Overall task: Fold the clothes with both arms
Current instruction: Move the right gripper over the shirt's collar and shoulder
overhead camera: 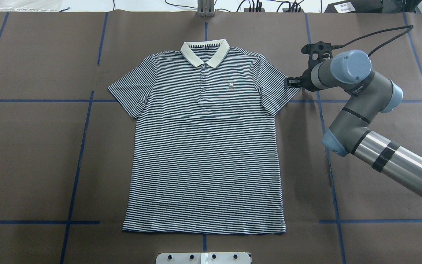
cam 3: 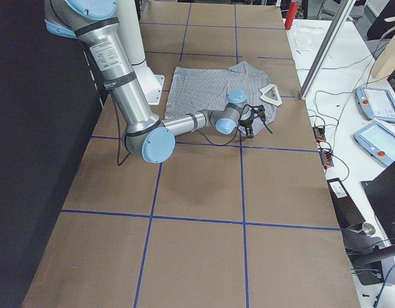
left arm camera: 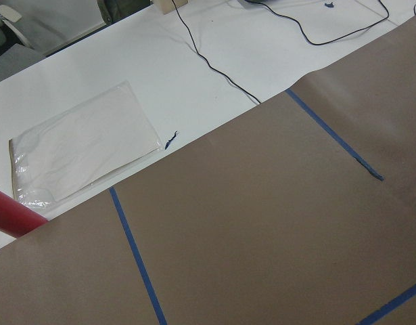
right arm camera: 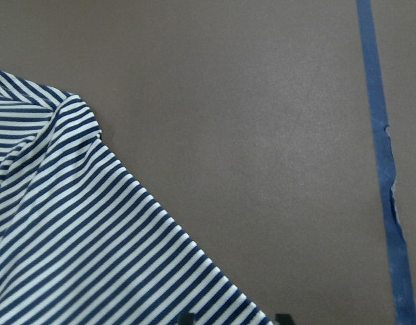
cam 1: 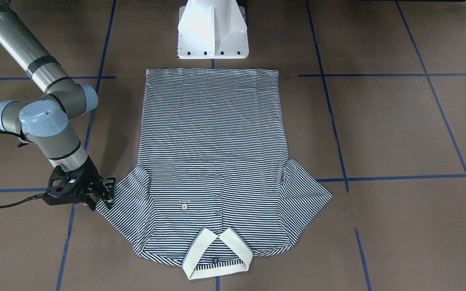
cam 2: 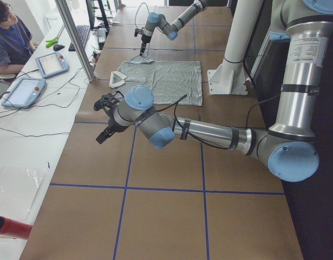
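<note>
Front-facing: polo shirt (cam 1: 217, 153) flat, long axis running out from robot; right gripper (cam 1: 107, 190) at sleeve (cam 1: 130, 194) tip.
Overhead: sleeve just inboard of right gripper.
Right wrist: fingertips (right arm camera: 283, 318) apart, hem between.
Left side: left gripper (cam 2: 105, 118) well apart from shirt, opening indeterminable.
</note>
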`<state>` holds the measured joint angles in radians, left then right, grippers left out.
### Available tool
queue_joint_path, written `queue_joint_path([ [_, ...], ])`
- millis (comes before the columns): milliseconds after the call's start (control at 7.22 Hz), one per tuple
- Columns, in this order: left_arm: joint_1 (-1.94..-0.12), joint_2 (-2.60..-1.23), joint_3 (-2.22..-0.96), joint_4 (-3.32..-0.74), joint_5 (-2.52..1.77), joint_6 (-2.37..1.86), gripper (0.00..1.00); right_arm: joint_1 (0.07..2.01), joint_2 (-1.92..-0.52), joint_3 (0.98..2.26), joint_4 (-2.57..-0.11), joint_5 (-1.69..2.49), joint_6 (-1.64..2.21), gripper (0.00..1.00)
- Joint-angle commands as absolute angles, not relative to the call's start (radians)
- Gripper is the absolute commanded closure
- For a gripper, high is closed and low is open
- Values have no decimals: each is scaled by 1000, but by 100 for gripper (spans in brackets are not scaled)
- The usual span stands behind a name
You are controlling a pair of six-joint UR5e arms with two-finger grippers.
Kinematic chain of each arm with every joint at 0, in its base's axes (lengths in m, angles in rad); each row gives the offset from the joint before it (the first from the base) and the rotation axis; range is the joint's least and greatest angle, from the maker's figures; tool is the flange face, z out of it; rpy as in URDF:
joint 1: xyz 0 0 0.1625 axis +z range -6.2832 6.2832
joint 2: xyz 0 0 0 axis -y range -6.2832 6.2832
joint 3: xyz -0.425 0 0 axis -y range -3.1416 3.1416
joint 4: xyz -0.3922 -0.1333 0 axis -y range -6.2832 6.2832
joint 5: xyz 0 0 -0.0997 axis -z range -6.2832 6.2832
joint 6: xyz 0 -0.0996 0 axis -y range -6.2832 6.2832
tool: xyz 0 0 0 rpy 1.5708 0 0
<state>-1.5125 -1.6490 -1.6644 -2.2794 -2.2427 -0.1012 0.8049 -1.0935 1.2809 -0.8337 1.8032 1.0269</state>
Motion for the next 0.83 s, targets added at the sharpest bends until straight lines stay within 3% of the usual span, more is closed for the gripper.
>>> queue_joint_path([
  [0, -1513, -1649, -1666, -2279, -2243, -101, 0, 802, -1088, 1285, -841, 1801, 1040, 100],
  [277, -1513, -1647, -1666, -2279, -2243, -101, 0, 801, -1078, 1340, -904, 1801, 1042, 100],
  [554, -1513, -1648, -1664, -2279, -2243, -101, 0, 786, -1039, 1559, -1247, 1780, 1045, 100],
  [692, -1513, -1649, -1664, -2279, -2243, -101, 0, 738, -972, 1549, -1315, 1737, 1099, 100],
])
